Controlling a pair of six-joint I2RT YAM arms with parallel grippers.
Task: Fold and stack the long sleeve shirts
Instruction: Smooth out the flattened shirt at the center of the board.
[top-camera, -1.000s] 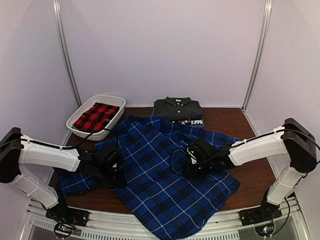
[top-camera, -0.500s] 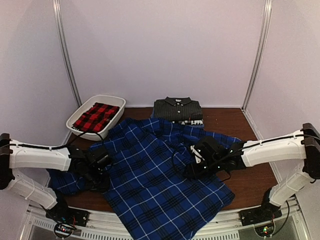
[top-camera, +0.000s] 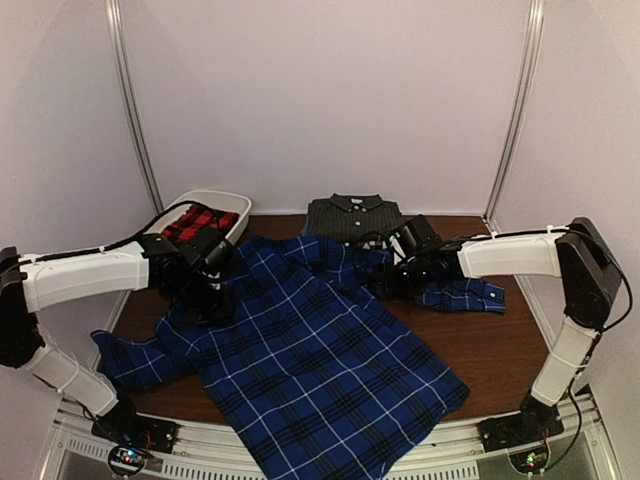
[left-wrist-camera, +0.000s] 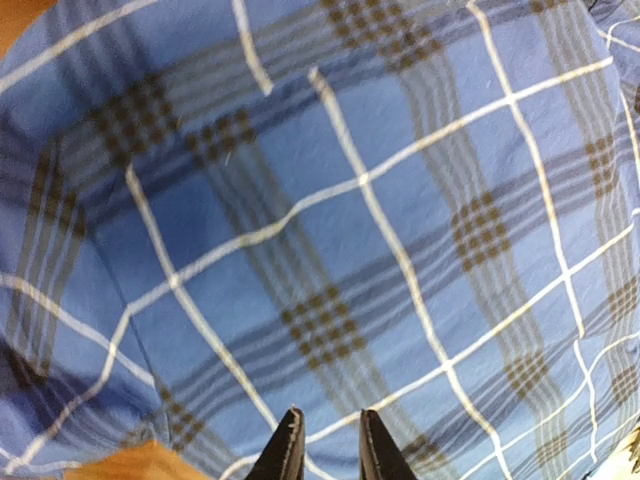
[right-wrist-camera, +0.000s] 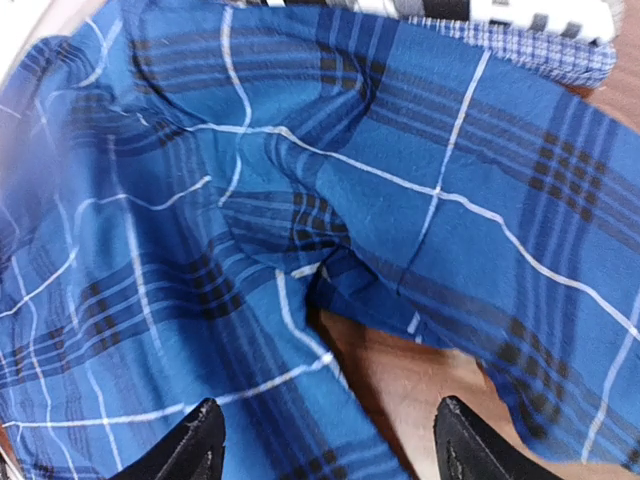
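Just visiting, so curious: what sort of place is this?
Probably a robot test booth: plain white walls enclose a wooden table, and two arms bolted at its edge work a blue plaid shirt.

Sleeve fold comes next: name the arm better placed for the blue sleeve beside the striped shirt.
Likely right: the right gripper hangs open over that sleeve; the left gripper is across the blue shirt.

The worktop (top-camera: 500, 345) is seen from above and behind the arms (top-camera: 90, 280). Each wrist view is aimed closely down at the blue plaid shirt (top-camera: 320, 350), shared by all three.
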